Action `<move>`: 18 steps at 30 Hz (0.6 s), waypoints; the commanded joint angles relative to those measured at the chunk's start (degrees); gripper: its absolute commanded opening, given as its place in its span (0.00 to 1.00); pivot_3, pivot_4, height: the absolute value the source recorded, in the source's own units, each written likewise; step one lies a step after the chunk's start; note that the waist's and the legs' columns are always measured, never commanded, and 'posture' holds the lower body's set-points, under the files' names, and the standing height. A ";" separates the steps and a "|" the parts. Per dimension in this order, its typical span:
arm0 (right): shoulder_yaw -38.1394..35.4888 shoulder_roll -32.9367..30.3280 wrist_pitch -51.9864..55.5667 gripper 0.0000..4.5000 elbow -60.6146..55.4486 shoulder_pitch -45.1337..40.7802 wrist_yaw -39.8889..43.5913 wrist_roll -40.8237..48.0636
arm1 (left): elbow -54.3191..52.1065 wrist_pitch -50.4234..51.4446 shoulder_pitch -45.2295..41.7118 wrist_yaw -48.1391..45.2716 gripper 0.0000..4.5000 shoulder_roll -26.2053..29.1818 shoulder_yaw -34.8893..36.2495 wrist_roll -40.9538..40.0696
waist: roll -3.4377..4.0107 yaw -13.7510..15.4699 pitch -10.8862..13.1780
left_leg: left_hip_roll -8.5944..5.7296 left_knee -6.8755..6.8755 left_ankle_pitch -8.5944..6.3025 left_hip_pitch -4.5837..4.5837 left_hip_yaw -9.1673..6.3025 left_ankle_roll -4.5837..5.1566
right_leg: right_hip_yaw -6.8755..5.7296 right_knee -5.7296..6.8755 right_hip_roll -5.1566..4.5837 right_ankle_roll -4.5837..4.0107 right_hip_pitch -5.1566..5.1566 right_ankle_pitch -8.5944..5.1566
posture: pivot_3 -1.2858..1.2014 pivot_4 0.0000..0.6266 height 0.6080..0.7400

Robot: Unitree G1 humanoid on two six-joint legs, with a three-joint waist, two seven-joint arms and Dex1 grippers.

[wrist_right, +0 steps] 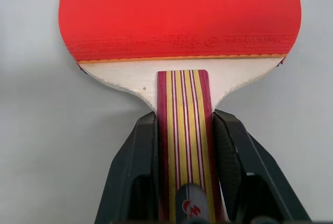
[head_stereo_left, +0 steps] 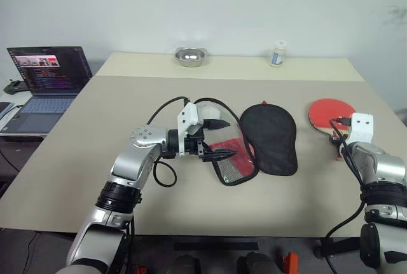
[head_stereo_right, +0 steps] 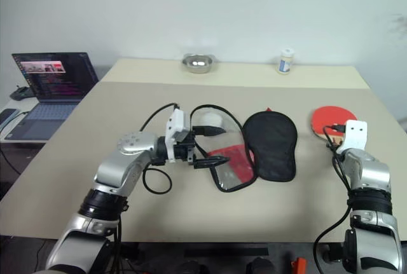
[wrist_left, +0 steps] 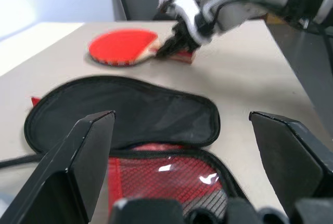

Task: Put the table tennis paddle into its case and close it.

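My right gripper [wrist_right: 184, 146] is pinching the striped wooden handle of the table tennis paddle [wrist_right: 179, 21], one black finger pressing each side of the handle, as my right wrist view is showing plainly. The paddle is lying near the right edge of the beige table [head_stereo_left: 127, 102], red rubber face up and pointing away from me, handle toward me. In my left wrist view the handle end is looking slightly raised while the red blade is resting on the tabletop. My left gripper [head_stereo_left: 219, 139] is hovering over the middle of the table with its fingers spread wide, pinching nothing, pointing across toward my right side. The case [head_stereo_left: 270, 137] is lying open just past those fingertips: the black fabric half is sitting flat on the table toward the paddle, and the other half, showing red lining under black mesh [head_stereo_left: 232, 159], is lying directly beneath and beside my left fingers. A small red tag is peeking out at the far end of the black half. Case and paddle are sitting close together, a narrow strip of bare table between them. At the table's far edge a small metal bowl [head_stereo_left: 189, 56] and a little white bottle [head_stereo_left: 278, 53] are standing. An open laptop [head_stereo_left: 44, 80] is sitting on a side surface off to my left.
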 commanded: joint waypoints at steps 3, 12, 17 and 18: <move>-3.24 4.28 17.19 0.24 -29.55 0.76 -2.20 7.44 | -1.74 -1.06 -0.02 0.04 1.00 0.79 1.00 -0.15 | 0.02 -0.47 0.02 | 0.11 -0.12 0.00 0.03 -0.05 -0.01 | -0.06 0.08 0.00 -0.03 -0.06 -0.03 | 0.52 0.24 1.00; 1.09 26.25 32.56 0.24 -48.24 3.66 -10.16 8.24 | -0.72 -1.45 -0.69 -0.97 1.00 1.14 0.73 -0.07 | 0.02 -0.84 0.02 | 0.12 -0.55 0.23 0.22 -0.13 -0.36 | -0.14 0.29 0.05 0.06 -0.20 -0.11 | 0.52 0.24 1.00; 5.10 27.31 29.11 0.24 -45.22 4.36 -10.24 5.84 | 0.17 -1.84 -1.19 -1.26 1.00 1.50 0.70 0.39 | 0.01 -0.83 0.02 | -0.05 -0.54 0.24 0.16 -0.09 -0.33 | -0.12 0.20 0.03 0.04 -0.20 -0.10 | 0.52 0.24 1.00; 5.55 27.28 28.29 0.24 -44.43 4.54 -9.98 5.43 | 0.09 -1.78 -1.21 -1.25 1.00 1.48 0.64 0.43 | 0.01 -0.84 0.02 | -0.05 -0.54 0.24 0.14 -0.10 -0.32 | -0.13 0.17 0.03 0.04 -0.20 -0.10 | 0.52 0.24 1.00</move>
